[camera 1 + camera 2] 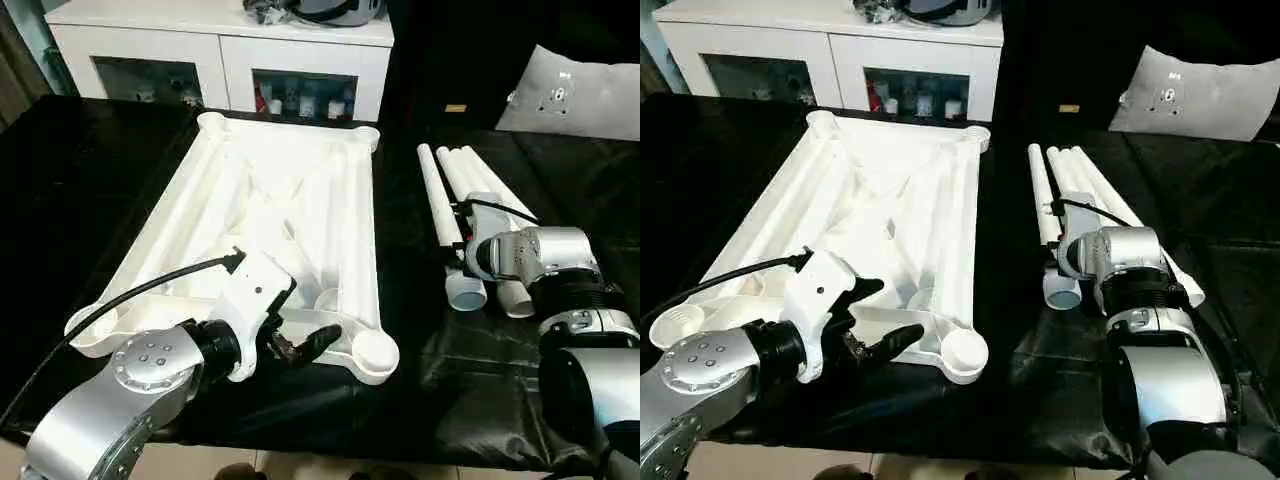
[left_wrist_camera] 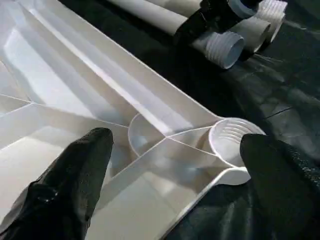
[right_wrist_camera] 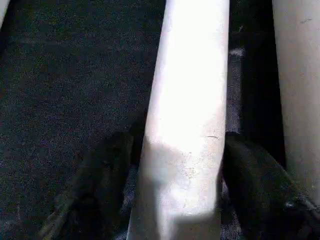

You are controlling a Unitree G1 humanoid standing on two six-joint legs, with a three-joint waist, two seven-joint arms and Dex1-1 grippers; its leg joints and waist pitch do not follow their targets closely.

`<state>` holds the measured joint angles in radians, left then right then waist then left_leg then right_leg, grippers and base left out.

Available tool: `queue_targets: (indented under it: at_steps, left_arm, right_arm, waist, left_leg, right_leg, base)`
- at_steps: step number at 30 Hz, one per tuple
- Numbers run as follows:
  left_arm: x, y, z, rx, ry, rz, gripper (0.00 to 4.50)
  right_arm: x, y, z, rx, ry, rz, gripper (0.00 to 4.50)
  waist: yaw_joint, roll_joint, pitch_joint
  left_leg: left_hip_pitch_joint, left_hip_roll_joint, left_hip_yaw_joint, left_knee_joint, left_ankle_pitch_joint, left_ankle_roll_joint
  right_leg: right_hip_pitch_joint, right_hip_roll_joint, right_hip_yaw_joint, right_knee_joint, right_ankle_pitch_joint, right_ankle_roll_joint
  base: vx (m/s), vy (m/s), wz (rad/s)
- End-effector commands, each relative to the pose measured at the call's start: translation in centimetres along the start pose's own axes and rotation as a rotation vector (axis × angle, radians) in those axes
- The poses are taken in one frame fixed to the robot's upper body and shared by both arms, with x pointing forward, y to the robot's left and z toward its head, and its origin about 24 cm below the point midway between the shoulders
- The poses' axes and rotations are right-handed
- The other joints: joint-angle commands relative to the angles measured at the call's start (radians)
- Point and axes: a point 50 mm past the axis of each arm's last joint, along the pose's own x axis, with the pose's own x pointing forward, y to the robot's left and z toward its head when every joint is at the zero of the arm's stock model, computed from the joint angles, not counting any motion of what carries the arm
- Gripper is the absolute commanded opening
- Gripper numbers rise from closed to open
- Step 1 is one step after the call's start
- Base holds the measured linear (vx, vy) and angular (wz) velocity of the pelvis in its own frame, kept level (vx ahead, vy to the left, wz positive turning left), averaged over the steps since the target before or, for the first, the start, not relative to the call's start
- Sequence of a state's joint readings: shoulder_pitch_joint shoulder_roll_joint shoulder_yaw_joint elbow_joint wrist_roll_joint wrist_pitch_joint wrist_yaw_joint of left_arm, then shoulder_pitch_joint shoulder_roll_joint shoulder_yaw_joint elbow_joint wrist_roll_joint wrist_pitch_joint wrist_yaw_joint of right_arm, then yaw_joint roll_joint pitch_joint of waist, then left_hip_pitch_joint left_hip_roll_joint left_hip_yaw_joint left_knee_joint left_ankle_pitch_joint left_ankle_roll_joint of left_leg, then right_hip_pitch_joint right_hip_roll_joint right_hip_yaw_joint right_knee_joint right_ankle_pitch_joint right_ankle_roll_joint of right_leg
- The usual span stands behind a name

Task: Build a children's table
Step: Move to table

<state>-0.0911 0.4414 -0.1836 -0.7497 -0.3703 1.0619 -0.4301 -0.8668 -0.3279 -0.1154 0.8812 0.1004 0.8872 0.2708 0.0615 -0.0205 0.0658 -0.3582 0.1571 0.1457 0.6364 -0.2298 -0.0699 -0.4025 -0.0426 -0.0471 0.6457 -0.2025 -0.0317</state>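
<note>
The white table top [image 1: 262, 192] lies upside down on the black mat, ribs up, with a round socket [image 1: 372, 352] at its near right corner. My left gripper [image 1: 300, 340] hovers open over that near right part; in the left wrist view its fingers [image 2: 75, 185] stand wide apart on either side of the socket [image 2: 231, 139]. Four white legs lie side by side on the mat to the right of the top. My right gripper [image 3: 177, 150] is shut on the leftmost leg [image 1: 437, 195], a black finger [image 3: 107, 175] against each side, and the leg rests on the mat.
The other three legs [image 1: 482, 182] lie just right of the gripped one, threaded ends towards me. A white cabinet [image 1: 220, 45] stands behind the workbench and a grey cushion [image 1: 580, 95] at the back right. The workbench's front edge [image 1: 330, 455] is close below my arms.
</note>
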Motion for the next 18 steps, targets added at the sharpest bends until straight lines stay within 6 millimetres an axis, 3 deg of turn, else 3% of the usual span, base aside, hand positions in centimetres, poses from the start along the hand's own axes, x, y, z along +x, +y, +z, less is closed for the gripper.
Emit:
queue_targets:
  at_steps: [1,9,15,18]
  left_arm:
    - [-0.1,-0.2,0.5,0.026,-0.009,-0.008,4.50]
    - [-0.2,-0.3,0.5,0.024,-0.005,-0.016,4.50]
    - [-0.2,0.3,0.9,0.091,-0.039,0.061,4.50]
    - [-0.1,1.0,1.5,0.114,-0.087,0.124,4.50]
  right_arm:
    - [0.4,-0.2,-0.7,0.046,0.019,0.025,2.50]
    - [0.9,-0.4,-1.7,0.047,0.011,0.040,1.95]
    - [0.4,-1.0,-0.5,0.025,-0.175,0.045,1.91]
    - [-0.6,-0.8,0.6,0.057,-0.253,0.102,1.91]
  waist:
    - [0.004,-0.003,-0.060]
    - [0.004,-0.003,-0.059]
    - [0.003,-0.004,-0.059]
    - [0.005,-0.006,-0.062]
  left_leg:
    - [-0.009,0.049,-0.007,-0.077,-0.097,-0.003]
    - [-0.006,0.051,-0.009,-0.080,-0.133,-0.008]
    - [-0.004,0.051,-0.011,-0.083,-0.166,-0.007]
    - [-0.006,0.052,-0.011,-0.082,-0.142,-0.001]
  right_leg:
    - [0.056,-0.088,0.050,-0.084,-0.227,-0.187]
    - [0.052,-0.088,0.048,-0.089,-0.271,-0.178]
    - [0.050,-0.085,0.047,-0.094,-0.302,-0.155]
    - [0.054,-0.086,0.048,-0.092,-0.280,-0.149]
  base:
    - [0.000,0.000,0.00]
    - [0.000,0.000,0.00]
    - [0.000,0.000,0.00]
    - [0.000,0.000,0.00]
